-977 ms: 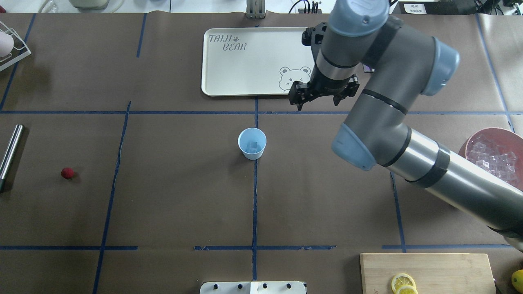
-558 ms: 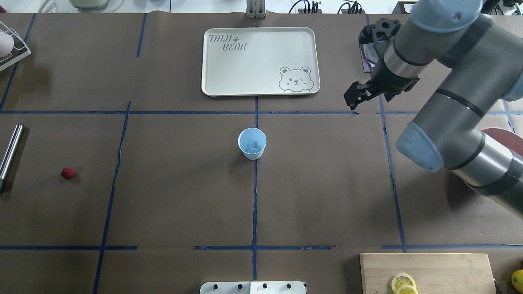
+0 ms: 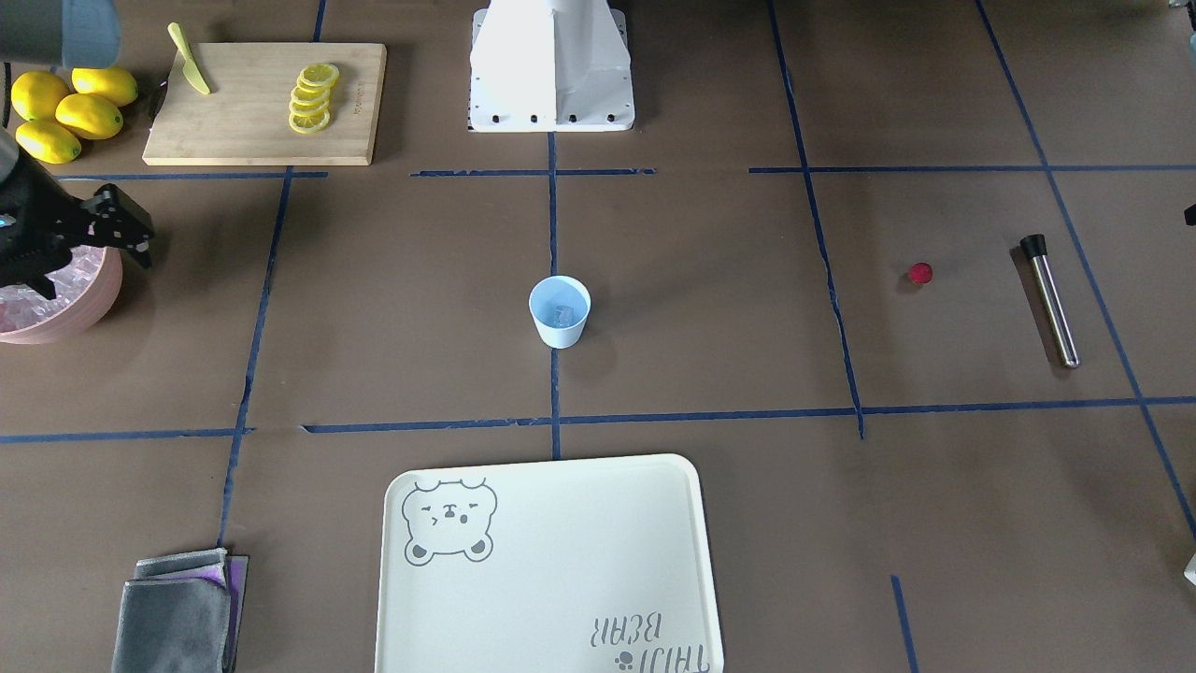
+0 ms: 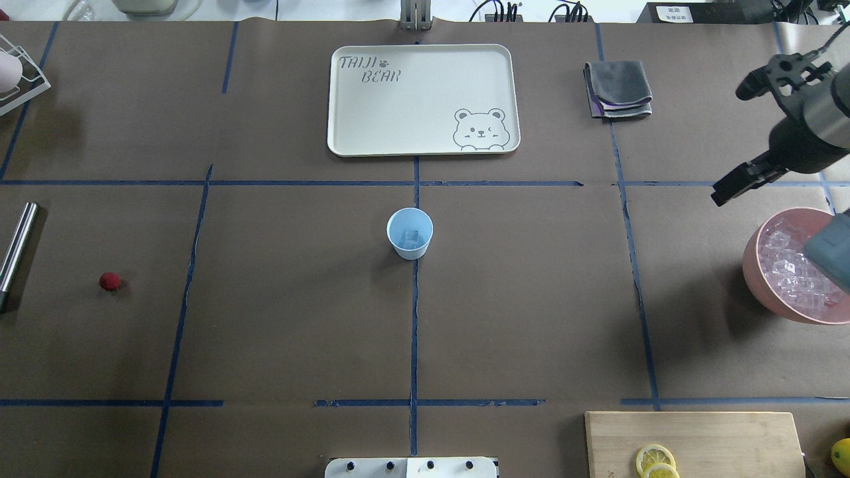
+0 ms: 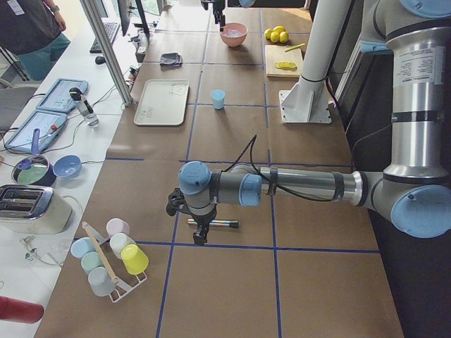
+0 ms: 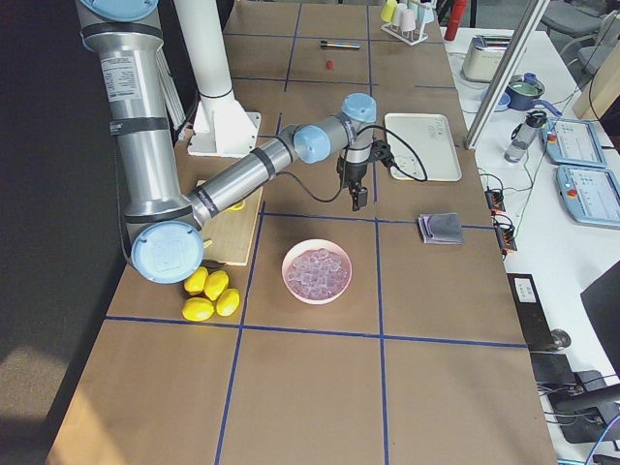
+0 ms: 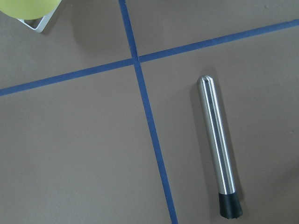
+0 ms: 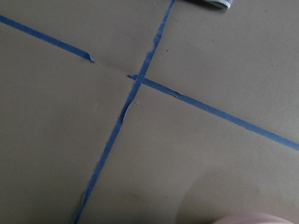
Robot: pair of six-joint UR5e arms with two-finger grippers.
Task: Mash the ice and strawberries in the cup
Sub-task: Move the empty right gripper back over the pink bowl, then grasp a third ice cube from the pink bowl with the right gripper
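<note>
Ice (image 4: 787, 265) fills the pink bowl (image 4: 754, 265). At its 10 o'clock the right tool (image 4: 725, 191) hangs open and empty. The left tool (image 5: 201, 236) hovers over a steel rod (image 7: 217, 149); it too is open and empty. At the centre of the surface (image 4: 299, 318) stands the cup (image 4: 398, 247) with one cube (image 4: 413, 236) inside. The strawberry (image 4: 109, 281) lies well apart at the cup's 8 o'clock.

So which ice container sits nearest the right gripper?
The pink bowl heaped with ice, beside the right gripper; the light-blue cup, also holding ice, stands mid-table.

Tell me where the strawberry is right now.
In the overhead view the strawberry lies on the left side of the table, just right of the metal muddler, far left of the cup.
</note>
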